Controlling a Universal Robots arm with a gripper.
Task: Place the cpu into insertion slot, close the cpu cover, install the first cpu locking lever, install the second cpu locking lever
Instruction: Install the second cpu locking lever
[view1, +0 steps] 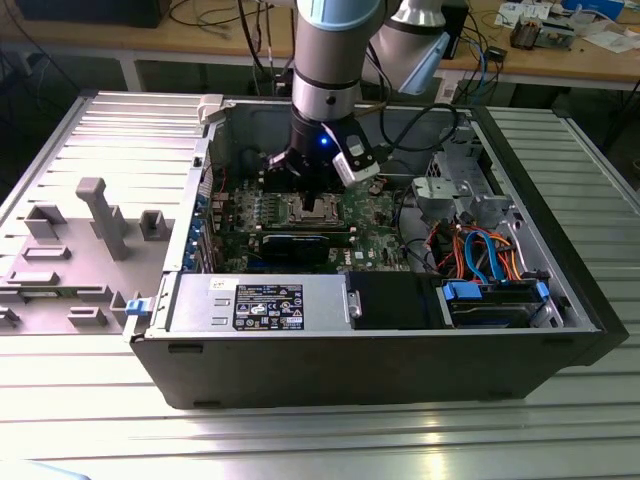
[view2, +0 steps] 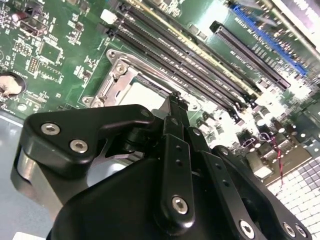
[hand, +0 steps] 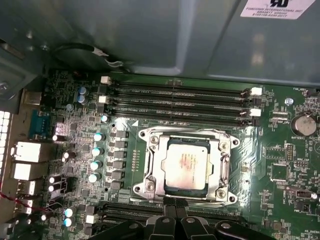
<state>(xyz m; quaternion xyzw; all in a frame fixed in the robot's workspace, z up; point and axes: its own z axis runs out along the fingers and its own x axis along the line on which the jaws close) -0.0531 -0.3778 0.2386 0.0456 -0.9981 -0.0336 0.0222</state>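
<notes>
your end effector (hand: 175, 212), fingers pinched narrow and empty, hovers at 6 o'clock of the cpu (hand: 187, 164) seated under its cpu cover (hand: 222, 152).

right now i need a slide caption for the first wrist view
CPU seated in the insertion slot with the cpu cover closed over it, end effector at the socket's edge.

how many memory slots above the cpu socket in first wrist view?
4. The memory slots run as parallel long black strips, stacked one beside the next, between the case wall and the cpu cover. More slots lie on the socket's opposite side, partly hidden by the end effector.
</notes>
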